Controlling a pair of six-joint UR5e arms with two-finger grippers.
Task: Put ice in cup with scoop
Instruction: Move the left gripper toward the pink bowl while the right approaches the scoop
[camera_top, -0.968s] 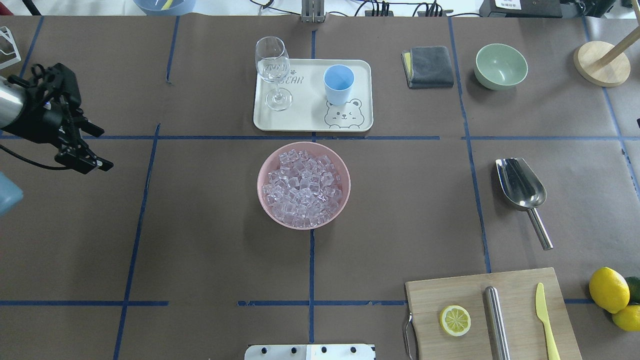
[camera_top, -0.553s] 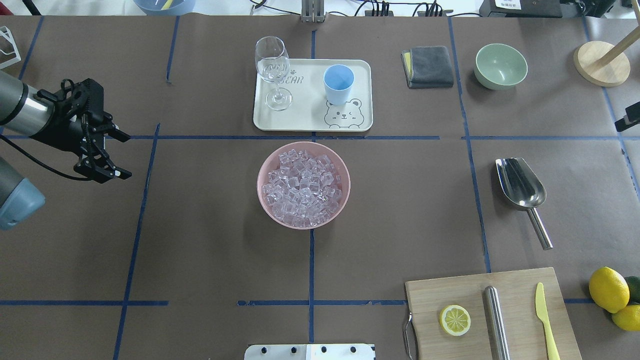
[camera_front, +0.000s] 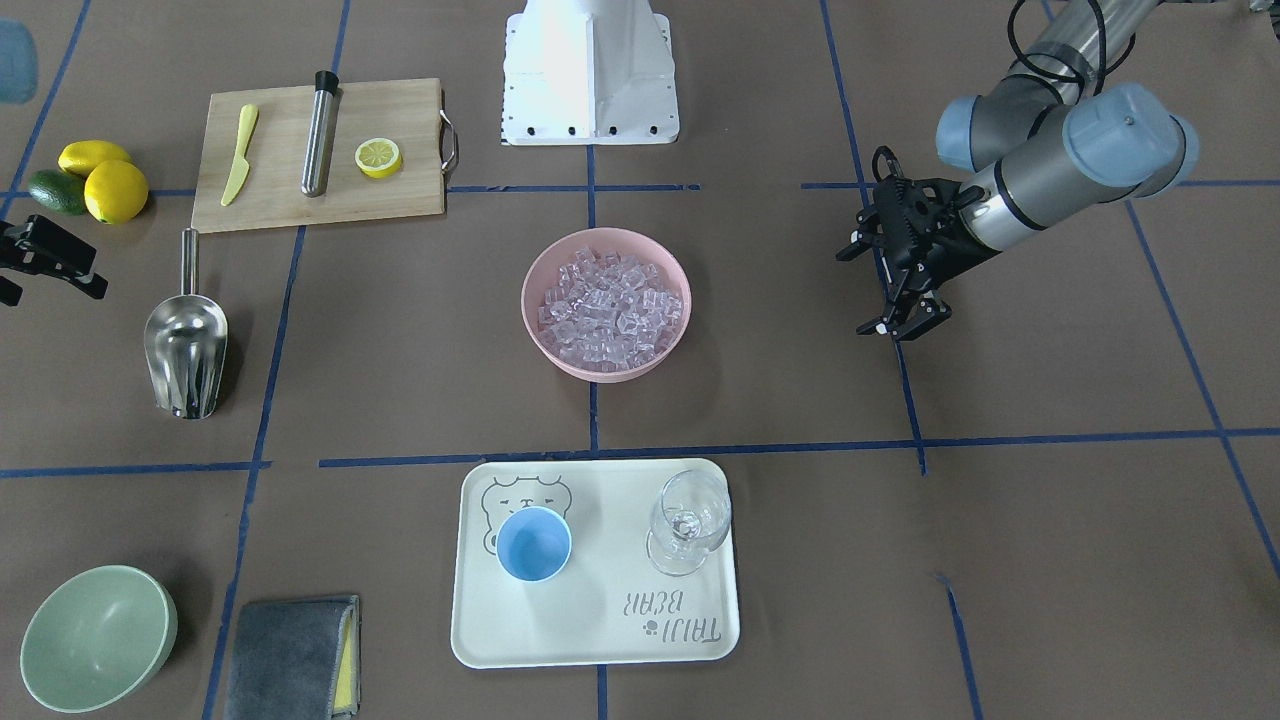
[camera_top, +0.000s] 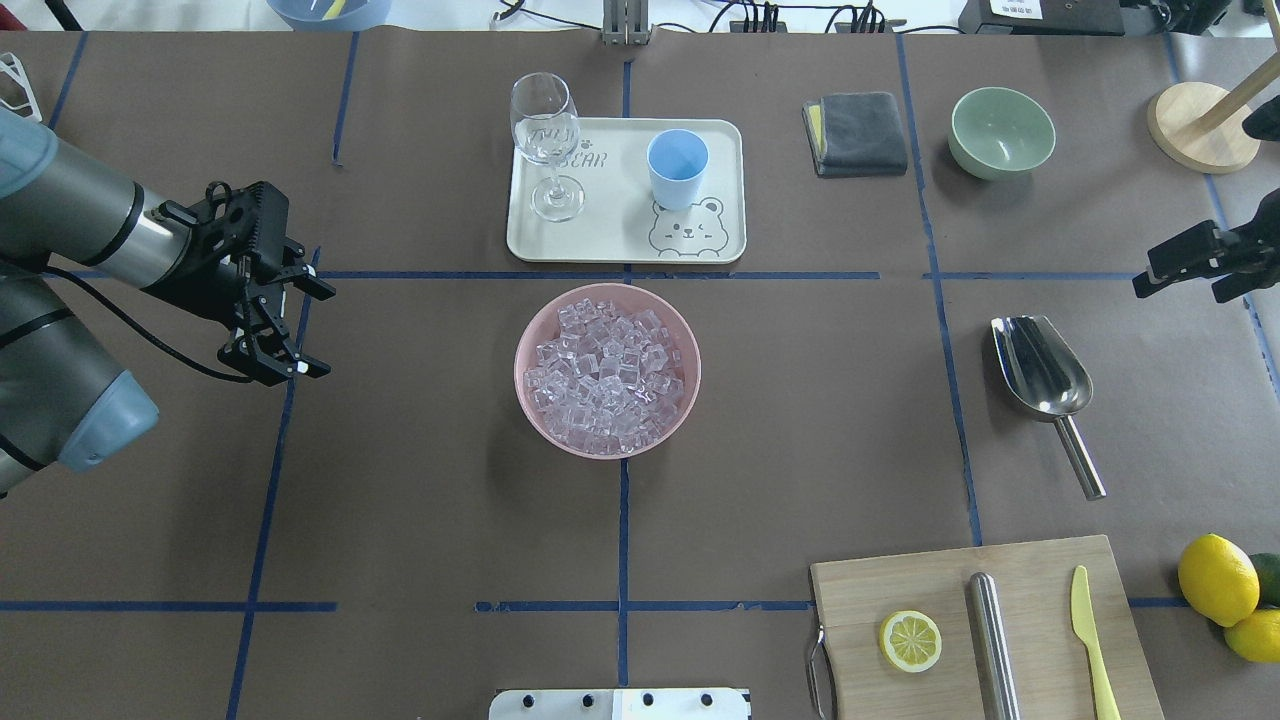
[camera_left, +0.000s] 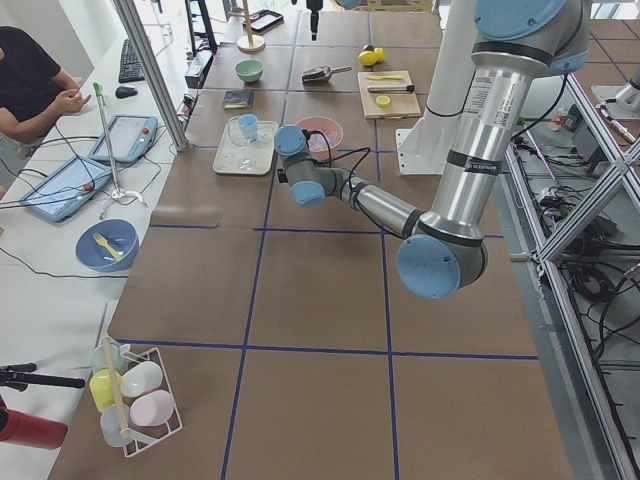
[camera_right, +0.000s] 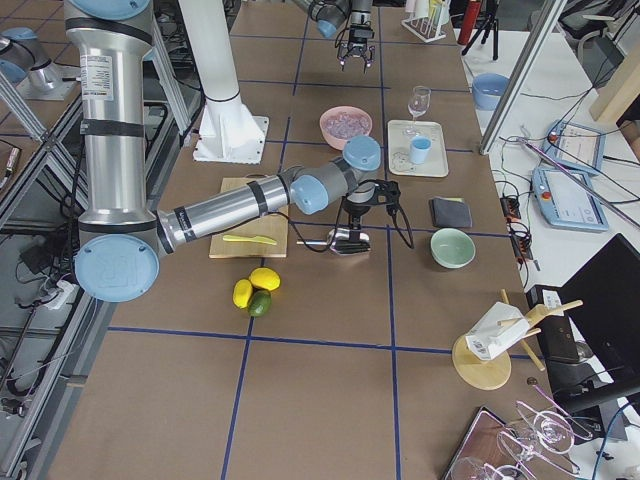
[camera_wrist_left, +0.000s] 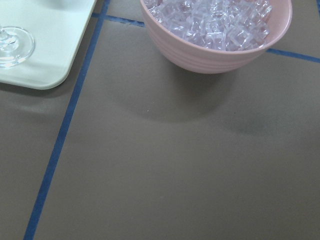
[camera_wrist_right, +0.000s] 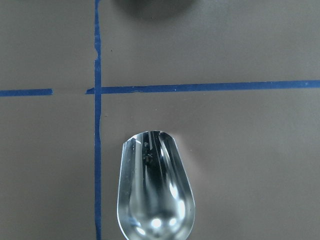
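The ice (camera_top: 607, 370) fills a pink bowl (camera_top: 519, 372) at the table's middle; the ice also shows in the left wrist view (camera_wrist_left: 215, 20). The light-blue cup (camera_top: 677, 168) stands upright and empty on a cream tray (camera_top: 600, 240) behind the bowl. The steel scoop (camera_top: 1040, 366) lies flat on the table to the right, handle toward the robot; the right wrist view looks down on the scoop's trough (camera_wrist_right: 154, 192). My left gripper (camera_top: 326, 332) is open and empty, left of the bowl. My right gripper (camera_top: 1180, 288) is open and empty, behind the scoop near the right edge.
A wine glass (camera_top: 545, 130) stands on the tray beside the cup. A grey cloth (camera_top: 856, 133), a green bowl (camera_top: 1002, 131) and a wooden stand (camera_top: 1203, 126) sit at the back right. A cutting board (camera_top: 985, 630) with lemon slice, steel cylinder and yellow knife lies front right, with lemons (camera_top: 1217, 578) beside it.
My left arm has moved right, toward the pink bowl. My right gripper has come into view from the right edge, behind the scoop. Nothing on the table has moved.
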